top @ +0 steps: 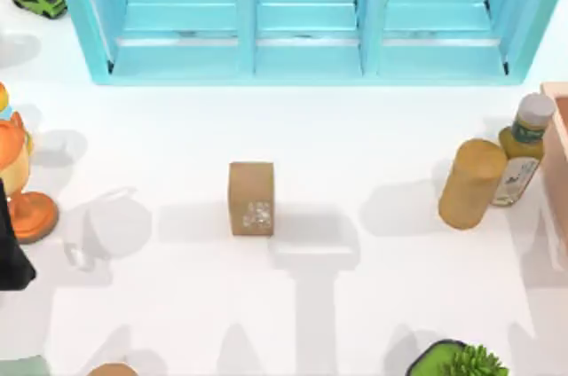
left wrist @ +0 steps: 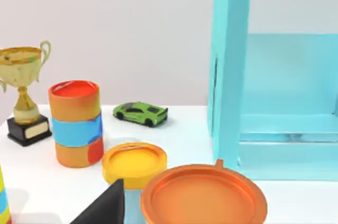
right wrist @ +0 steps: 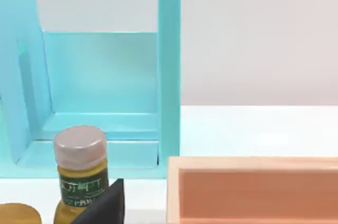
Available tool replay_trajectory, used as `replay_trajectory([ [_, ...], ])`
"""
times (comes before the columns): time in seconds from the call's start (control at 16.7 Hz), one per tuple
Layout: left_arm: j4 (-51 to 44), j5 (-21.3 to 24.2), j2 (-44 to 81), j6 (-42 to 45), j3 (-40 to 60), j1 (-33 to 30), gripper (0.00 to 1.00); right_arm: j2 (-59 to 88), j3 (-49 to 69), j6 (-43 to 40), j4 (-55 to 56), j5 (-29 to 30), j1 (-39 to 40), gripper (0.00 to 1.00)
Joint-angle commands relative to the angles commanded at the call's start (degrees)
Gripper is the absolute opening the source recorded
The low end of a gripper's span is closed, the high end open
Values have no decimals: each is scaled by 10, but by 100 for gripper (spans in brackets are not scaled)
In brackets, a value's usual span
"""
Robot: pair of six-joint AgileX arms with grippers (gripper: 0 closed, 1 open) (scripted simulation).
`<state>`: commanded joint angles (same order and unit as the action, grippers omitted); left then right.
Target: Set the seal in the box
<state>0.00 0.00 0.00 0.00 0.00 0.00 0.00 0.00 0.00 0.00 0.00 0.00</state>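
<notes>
Seal point(top: 251, 198) stands upright at table centre, untouched, free for a grasp. Box point(top: 558, 159) waits at three o'clock, probably open-topped. Grippers' openness: cannot tell.

A tan-brown seal point(top: 251, 198) with a whitish mottled patch, a peach box point(right wrist: 253, 188), a turquoise shelf point(top: 302, 17), a tan-yellow cylinder point(top: 471, 184), a lime-green toy car point(top: 39, 0).

The bottle point(right wrist: 79, 174) carries a green label point(right wrist: 80, 186) with pale characters too small to read; no other writing is legible.
</notes>
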Motion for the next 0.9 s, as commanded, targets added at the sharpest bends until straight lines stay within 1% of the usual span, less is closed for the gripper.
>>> replay_trajectory([
  [0.24,0,0,0,0,0,0,100,14,15,5,-11,-3,9,100],
  [0.48,0,0,0,0,0,0,100,109,117,38,-82,-21,64,100],
  [0.66,0,0,0,0,0,0,100,231,258,78,-169,-40,129,100],
  [0.9,0,0,0,0,0,0,100,450,518,145,-316,-60,225,100],
])
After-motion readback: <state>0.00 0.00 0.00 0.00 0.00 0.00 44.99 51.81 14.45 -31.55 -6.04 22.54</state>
